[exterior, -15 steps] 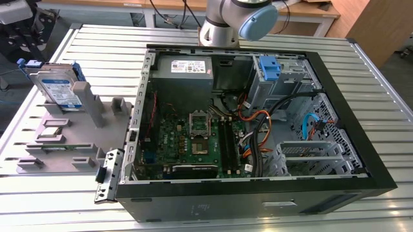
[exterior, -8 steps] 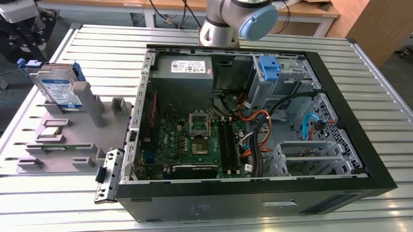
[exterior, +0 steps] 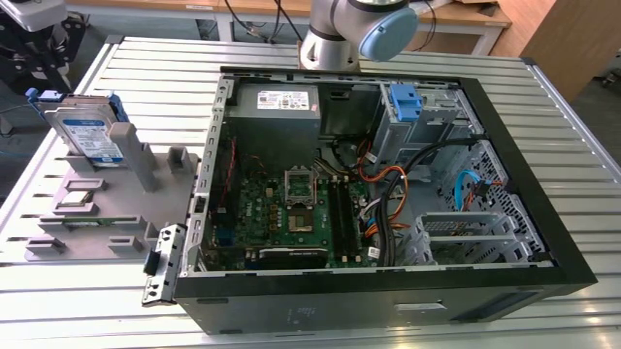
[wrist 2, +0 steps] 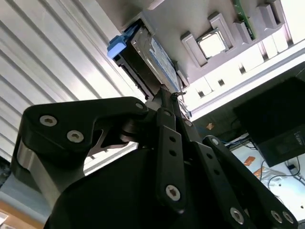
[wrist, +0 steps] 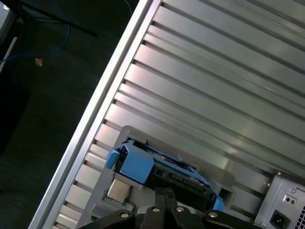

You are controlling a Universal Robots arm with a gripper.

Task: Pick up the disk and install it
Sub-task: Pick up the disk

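Exterior view first: the disk is parked on edge in a slot of the grey fixture that sits on the slatted desk. It's right beside the open computer case, not in it. Its flat blue-and-white label side is turned roughly toward the camera and its thin top edge points up, with blue rails on both sides. The arm rises from the desk behind the case, near the power supply, and a bare blue bracket sits in the drive cage. In both wrist views the claw has its two fingers pressed together with nothing between them. The disk is straight out past the fingertips, close to them, but I can't tell if they actually touch it. From the first wrist view you're looking down at that thin top edge. It lies level with the desk and runs roughly crosswise to the seam between the fingers, with a blue tab at one end. Whether the drive's long side is the one lying flat or the one standing up, I honestly can't say. A square chip sits in a pocket of the fixture, just to the side of the fingertips and farther from the claw than the disk is. The power supply's corner is off to the claw's other side, well apart from the disk.
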